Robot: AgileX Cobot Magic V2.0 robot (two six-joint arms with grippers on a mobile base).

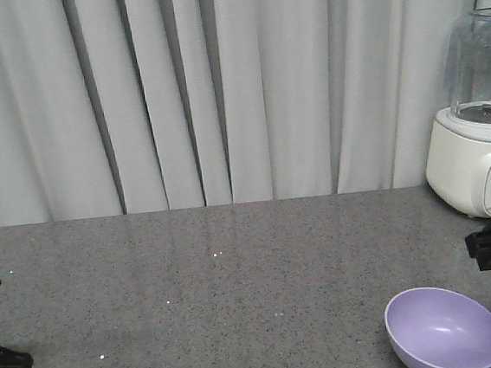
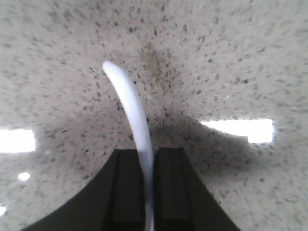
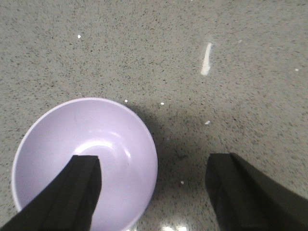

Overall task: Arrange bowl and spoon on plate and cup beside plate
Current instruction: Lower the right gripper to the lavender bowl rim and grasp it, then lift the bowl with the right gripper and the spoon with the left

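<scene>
Left claw pinches spoon, probably by the handle; right claw spread over bowl, so drop straddling its 3 o'clock rim before closing.

Pale grey curtain across entire rear, 9 to 3 o'clock, hung closed in deep vertical folds. Grey speckled stone countertop below, glossy, faint reflection of folds at 12 o'clock. Cream-based blender with clear jar at 3 o'clock, against curtain. Bright rectangular glare patches on surface; lighting soft and even.
</scene>
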